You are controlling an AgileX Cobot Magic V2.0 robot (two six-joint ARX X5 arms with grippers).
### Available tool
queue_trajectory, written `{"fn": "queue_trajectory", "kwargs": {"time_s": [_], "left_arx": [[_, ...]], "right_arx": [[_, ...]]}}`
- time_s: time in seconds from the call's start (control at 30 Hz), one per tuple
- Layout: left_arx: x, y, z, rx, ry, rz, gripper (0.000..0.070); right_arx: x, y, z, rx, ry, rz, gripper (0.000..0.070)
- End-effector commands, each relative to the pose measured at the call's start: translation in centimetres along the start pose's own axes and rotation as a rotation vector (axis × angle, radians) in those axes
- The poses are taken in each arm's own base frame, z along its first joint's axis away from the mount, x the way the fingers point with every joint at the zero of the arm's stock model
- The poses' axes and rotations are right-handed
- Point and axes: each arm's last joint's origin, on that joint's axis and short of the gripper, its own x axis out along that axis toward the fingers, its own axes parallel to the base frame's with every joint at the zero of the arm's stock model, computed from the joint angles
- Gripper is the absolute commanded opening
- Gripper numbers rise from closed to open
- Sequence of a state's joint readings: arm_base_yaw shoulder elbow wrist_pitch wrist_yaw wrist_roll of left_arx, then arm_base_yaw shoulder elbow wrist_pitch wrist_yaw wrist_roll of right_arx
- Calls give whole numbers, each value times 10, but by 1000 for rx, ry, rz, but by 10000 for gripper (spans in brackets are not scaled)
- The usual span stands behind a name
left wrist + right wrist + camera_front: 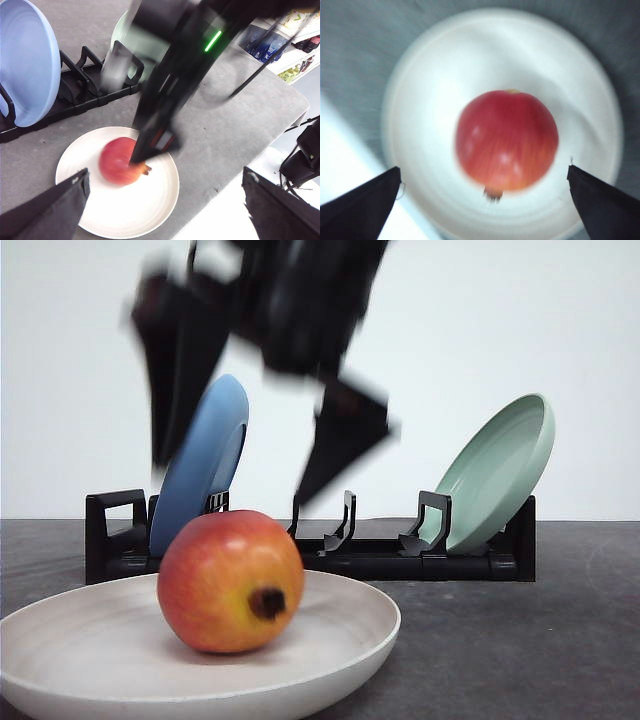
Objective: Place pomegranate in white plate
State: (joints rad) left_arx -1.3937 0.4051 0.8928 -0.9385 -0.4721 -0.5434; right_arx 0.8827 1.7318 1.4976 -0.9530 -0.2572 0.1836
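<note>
A: Nearest the front camera, lower left of the frame, sits the white plate (340, 640), and the pomegranate (231, 581) rests inside it, a little right of the plate's centre, its dark calyx nub turned toward the lens. I'd judge the placing done.

B: Agreed. Above the fruit, upper middle of the frame, the right claw (245, 440) is blurred with motion, its two dark fingers spread wide and holding nothing. From the right wrist, the fingertips (362, 207) frame the fruit at the lower corners, clear of it.

A: And the left claw (165, 210)? Its fingers sit at the lower corners of its own view, wide apart and empty.

B: What could go wrong?

A: The fruit is round and smooth-skinned, the plate shallow and matte. I'd guess a brush from a finger could nudge it into rolling toward the low rim. The plate also sits near the bench (560, 640) edge in the left wrist view, so a shove there is risky.

B: Further back?

A: A black plastic rack (380, 560) across mid-frame, with a blue plate (200, 470) and a pale green plate (500, 465) both leaning right.
</note>
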Motion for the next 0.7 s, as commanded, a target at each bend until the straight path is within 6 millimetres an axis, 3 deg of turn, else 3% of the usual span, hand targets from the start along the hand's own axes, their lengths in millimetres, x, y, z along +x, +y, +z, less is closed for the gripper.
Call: {"fn": "queue_trajectory", "kwargs": {"time_s": [0.0, 0.1, 0.23, 0.37, 0.5, 0.67], "left_arx": [[-2, -2, 3, 0, -10, -19, 586], [-2, -2, 3, -2, -11, -19, 586], [-2, -2, 3, -1, -13, -20, 586], [-2, -2, 4, 0, -20, -23, 586], [-2, -2, 5, -8, -47, -5, 586], [-2, 0, 7, -9, -102, 76, 586]], "right_arx": [[-32, 9, -1, -76, -59, 6, 700], [-85, 13, -19, -129, -121, -30, 700], [-147, 11, -63, -116, -187, -134, 700], [-193, 12, -110, -100, -281, -179, 700], [-220, 13, -162, -104, -421, -174, 700], [-218, 7, -217, -82, -619, -133, 700]]}}
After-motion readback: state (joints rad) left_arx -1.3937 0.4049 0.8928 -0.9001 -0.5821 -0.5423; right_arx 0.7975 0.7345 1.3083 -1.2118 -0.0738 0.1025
